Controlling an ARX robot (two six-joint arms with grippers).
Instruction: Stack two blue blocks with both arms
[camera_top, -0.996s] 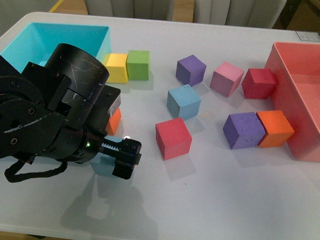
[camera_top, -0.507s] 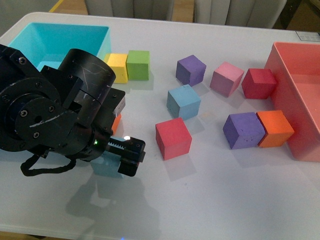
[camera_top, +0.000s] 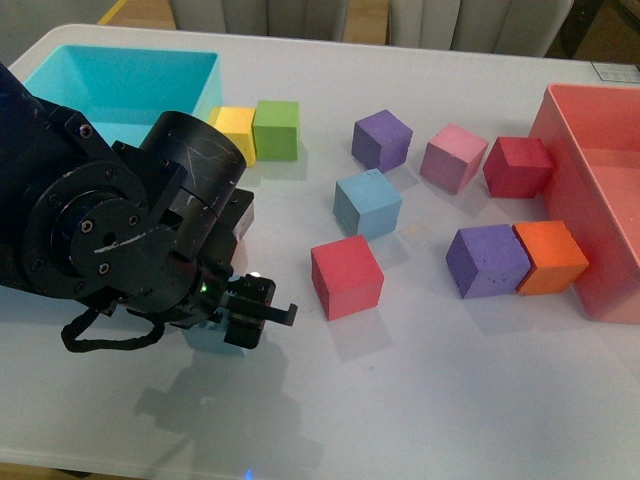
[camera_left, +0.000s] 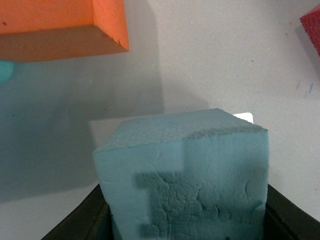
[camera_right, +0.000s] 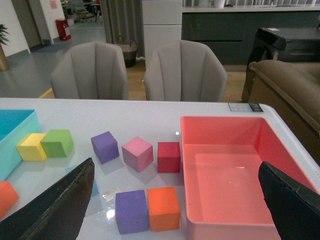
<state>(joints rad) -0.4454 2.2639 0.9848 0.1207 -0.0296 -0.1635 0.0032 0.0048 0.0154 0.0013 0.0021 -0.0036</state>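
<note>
My left gripper (camera_top: 238, 322) is shut on a light blue block (camera_top: 205, 340) at the table's front left. The bulky black left arm hides most of that block in the front view. In the left wrist view the block (camera_left: 185, 175) fills the space between the jaws of the left gripper (camera_left: 182, 220), just above the table. The second blue block (camera_top: 367, 203) sits free at the table's middle, behind a red cube (camera_top: 346, 277). A sliver of it shows in the right wrist view (camera_right: 95, 189). My right gripper (camera_right: 175, 210) is open, empty and high above the table. It is out of the front view.
An orange cube (camera_left: 60, 25) lies close beside the held block. The turquoise bin (camera_top: 120, 80), a yellow cube (camera_top: 234, 135) and a green cube (camera_top: 277, 129) are at the back left. Purple (camera_top: 381, 139), pink (camera_top: 453, 157), dark red (camera_top: 517, 166), purple (camera_top: 486, 260) and orange (camera_top: 549, 257) cubes lie right. The pink bin (camera_top: 600, 200) is at the far right.
My left arm has come down a little and shut its gripper on the blue block. The other cubes have not moved.
</note>
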